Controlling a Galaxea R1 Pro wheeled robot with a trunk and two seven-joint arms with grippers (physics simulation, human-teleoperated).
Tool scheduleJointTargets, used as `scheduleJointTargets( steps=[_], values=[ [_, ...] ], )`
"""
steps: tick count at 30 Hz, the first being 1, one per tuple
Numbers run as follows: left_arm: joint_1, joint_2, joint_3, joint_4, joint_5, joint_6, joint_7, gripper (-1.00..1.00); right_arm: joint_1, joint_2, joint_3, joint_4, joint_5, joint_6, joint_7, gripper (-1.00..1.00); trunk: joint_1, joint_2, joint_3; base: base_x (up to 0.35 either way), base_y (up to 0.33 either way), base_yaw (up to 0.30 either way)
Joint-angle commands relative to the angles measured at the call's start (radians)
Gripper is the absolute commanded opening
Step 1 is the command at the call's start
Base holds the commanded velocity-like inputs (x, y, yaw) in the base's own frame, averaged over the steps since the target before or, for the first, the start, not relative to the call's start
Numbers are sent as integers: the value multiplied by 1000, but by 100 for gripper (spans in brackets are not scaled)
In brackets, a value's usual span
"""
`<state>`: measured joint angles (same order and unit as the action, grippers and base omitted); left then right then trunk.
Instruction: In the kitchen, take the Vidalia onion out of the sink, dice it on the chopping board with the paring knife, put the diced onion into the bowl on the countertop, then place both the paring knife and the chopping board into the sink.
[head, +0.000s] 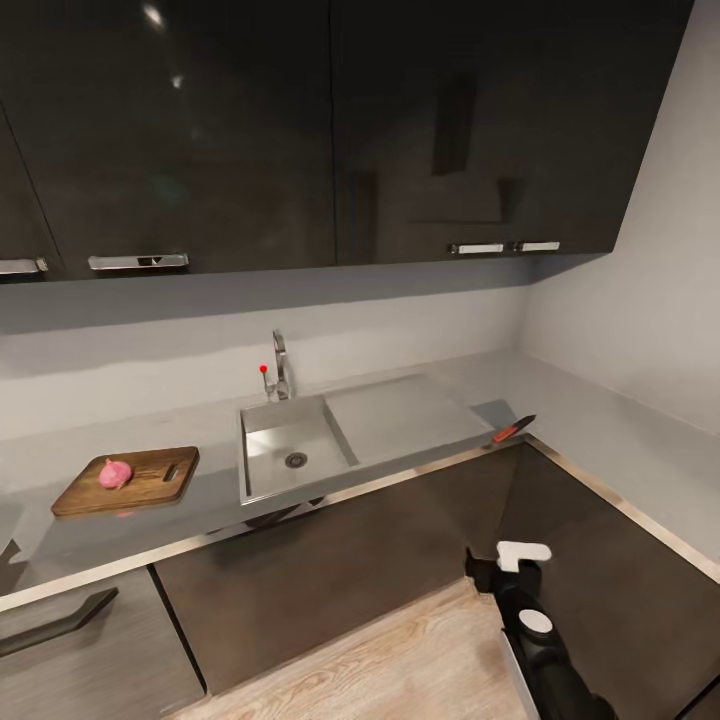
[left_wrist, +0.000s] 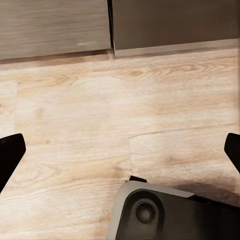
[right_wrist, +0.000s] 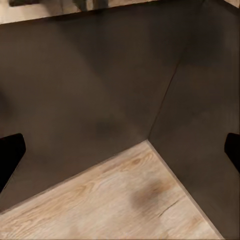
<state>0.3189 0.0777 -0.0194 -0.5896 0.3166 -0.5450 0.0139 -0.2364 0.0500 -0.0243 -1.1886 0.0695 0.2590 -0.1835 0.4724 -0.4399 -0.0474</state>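
1. While your head camera faces the countertop (head: 420, 425), the Vidalia onion (head: 115, 473) sits on the chopping board (head: 128, 480) at nine o'clock of the sink (head: 295, 450); the paring knife (head: 513, 429) lies at three o'clock, blade pointing toward two.
2. Your left gripper (left_wrist: 120, 150) hangs over wood floor (left_wrist: 75, 125), fingers spread.
3. Your right gripper (right_wrist: 120, 150), fingers spread, faces a dark cabinet corner (right_wrist: 150, 135).

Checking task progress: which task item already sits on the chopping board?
The Vidalia onion, on the chopping board; the paring knife lies right of the sink.
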Motion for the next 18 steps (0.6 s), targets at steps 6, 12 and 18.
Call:
scheduleJointTargets(
  steps=[6,12,18],
  values=[
    [0,-1,-2,-1,-4,-1,1,100,-133,27,11,0,6,131,-29,100,1,-2,-2,0,0,0],
    [0,-2,-2,-1,-5,0,1,100,-361,31,11,17,6,295,-84,100,1,-2,-2,0,0,0],
    [0,-2,-2,-1,-5,0,1,100,-497,31,11,74,6,355,-127,100,1,-2,-2,0,0,0]
  ],
)
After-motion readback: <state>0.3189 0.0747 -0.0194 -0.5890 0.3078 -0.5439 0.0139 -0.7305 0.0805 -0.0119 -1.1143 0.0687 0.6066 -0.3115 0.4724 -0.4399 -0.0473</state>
